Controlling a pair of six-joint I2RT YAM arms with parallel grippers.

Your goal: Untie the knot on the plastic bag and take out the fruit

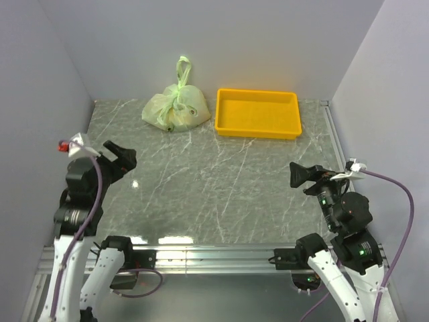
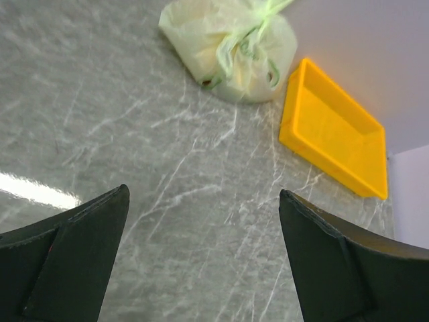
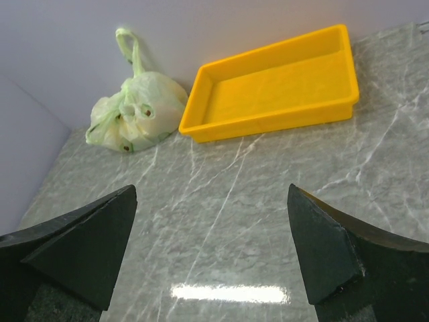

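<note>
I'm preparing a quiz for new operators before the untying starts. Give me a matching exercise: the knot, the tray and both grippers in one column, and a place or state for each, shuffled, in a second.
Column 1:
1 knot
2 tray
3 left gripper
4 right gripper

Column 2:
A open, near right of the table
B tied, loop sticking up from the plastic bag
C yellow, right of that bag
D open, near left of the table

Pairs: 1-B; 2-C; 3-D; 4-A
</note>
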